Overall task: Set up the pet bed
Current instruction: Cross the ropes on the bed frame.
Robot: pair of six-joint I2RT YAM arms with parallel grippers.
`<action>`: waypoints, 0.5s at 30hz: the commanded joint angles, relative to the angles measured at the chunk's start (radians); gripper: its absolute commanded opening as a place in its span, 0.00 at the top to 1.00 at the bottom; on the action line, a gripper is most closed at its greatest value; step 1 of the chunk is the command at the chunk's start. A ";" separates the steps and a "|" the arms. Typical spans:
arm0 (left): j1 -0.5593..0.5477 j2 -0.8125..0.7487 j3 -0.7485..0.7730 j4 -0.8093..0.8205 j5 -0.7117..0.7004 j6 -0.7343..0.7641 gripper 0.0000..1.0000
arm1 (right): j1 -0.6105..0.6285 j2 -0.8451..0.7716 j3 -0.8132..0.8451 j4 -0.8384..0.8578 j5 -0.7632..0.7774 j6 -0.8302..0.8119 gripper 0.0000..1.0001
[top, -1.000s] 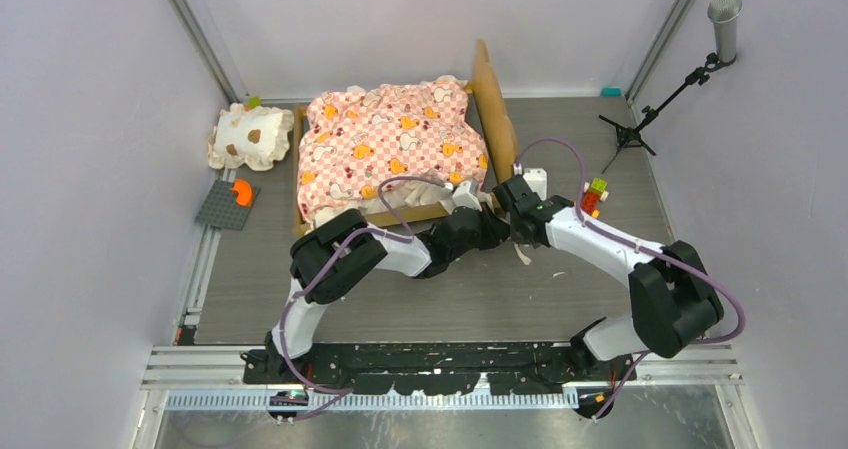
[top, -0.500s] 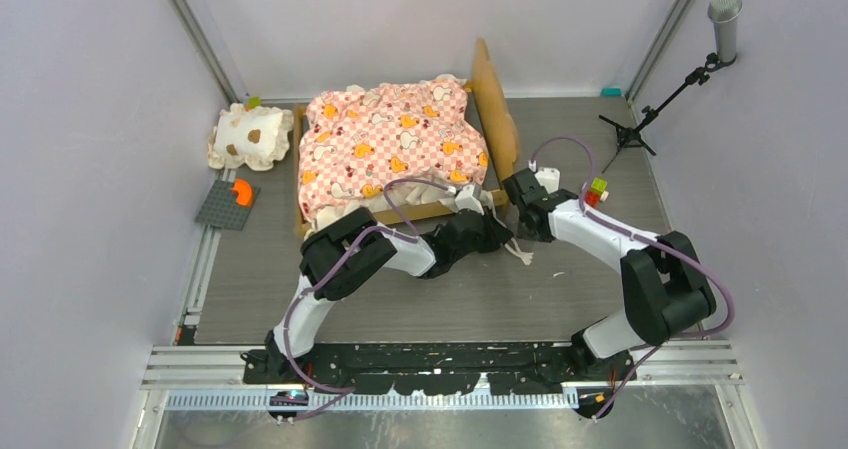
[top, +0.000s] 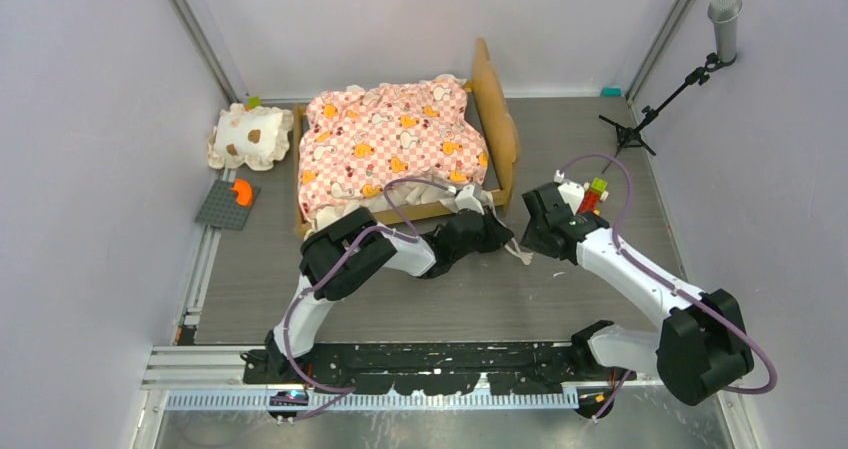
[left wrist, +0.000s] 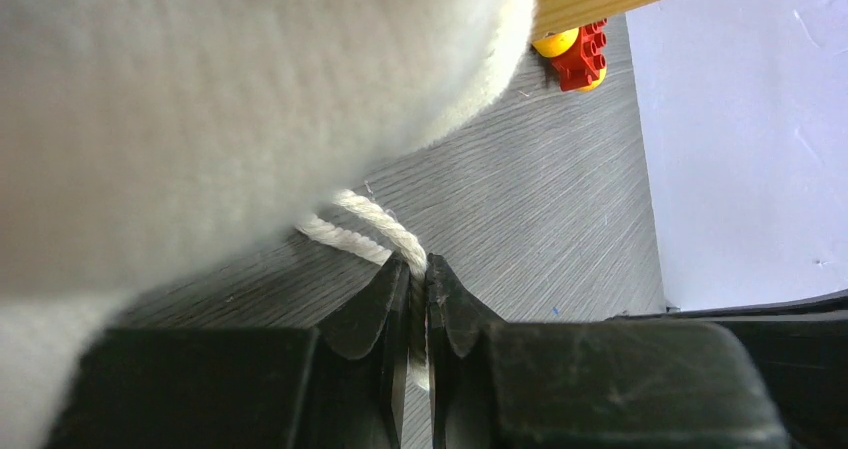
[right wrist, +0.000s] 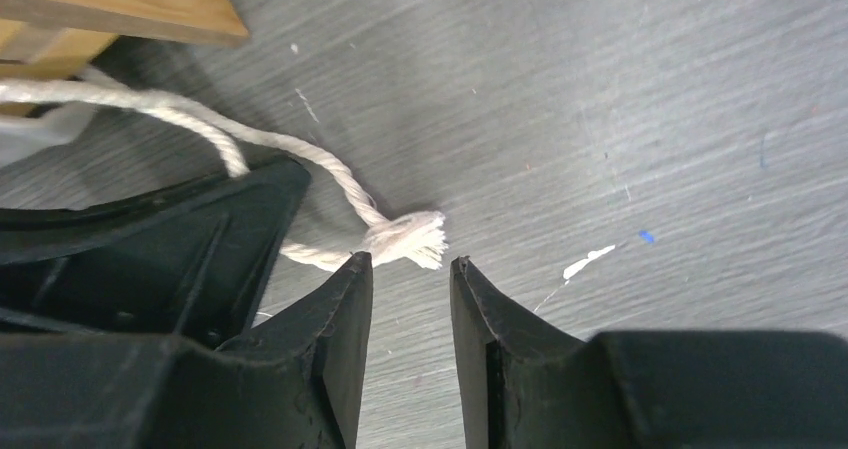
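At the near right corner of the pet bed (top: pixel 395 149), both arms were bunched together a second ago. That has changed. The right gripper (right wrist: pixel 410 264) was closed and pressed in by the frame; it has since backed away toward the right edge of the table (top: pixel 450 299). Its jaws now stand apart with nothing between them. The frayed end of the white cord (right wrist: pixel 330 174) lies loose on the table just ahead of its fingertips, so I read that as a release.

The left gripper (left wrist: pixel 418 269) has hardly shifted. It stays tucked under the cream ruffle at that same corner. Its wrist view shows the jaws almost together, with the cord running into the narrow gap between them. I take that as a pinch on the cord, perhaps easing slightly.

The bed itself sits toward the far edge, about the middle of the table. Its headboard (top: pixel 497 119) is on the right, and the pink checkered mattress lies rumpled across the frame.

For the task, the cord now depends on the left arm alone. I cannot tell whether it is properly tied to the frame, because the ruffle hides that spot. The spotted pillow (top: pixel 250 136) lies apart from the bed near the far left corner. By my judgement the setup is only partly done.
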 commanded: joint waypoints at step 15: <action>-0.002 -0.008 0.005 0.042 -0.003 0.021 0.89 | -0.116 0.198 -0.052 0.135 -0.165 0.149 0.56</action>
